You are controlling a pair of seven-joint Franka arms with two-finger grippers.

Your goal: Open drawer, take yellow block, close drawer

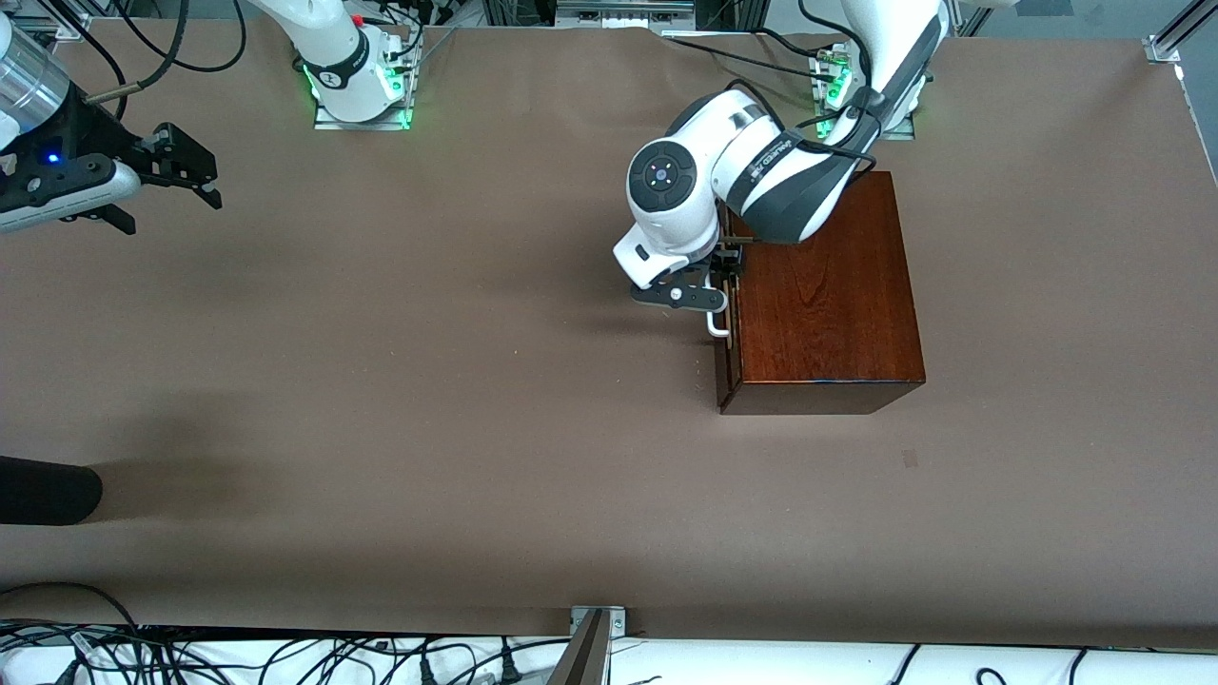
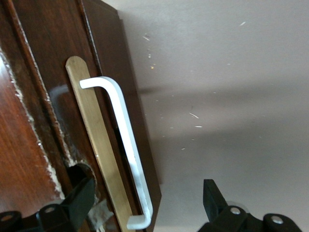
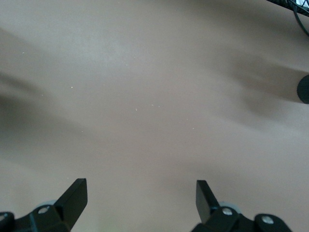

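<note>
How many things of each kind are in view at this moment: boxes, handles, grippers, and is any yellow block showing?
Wooden box: 1
White handle on the drawer: 1
Grippers: 2, the left gripper at the handle, fingers open; the right gripper waiting open over bare table at the right arm's end
Yellow block: 0 in view
Total: 4

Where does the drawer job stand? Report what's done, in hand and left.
Done: nothing; the drawer looks shut, no yellow block visible. In hand: the left gripper is open, its fingers straddling the white handle. The right gripper waits open over bare table. Left: pull it open, take the block, close it.
</note>
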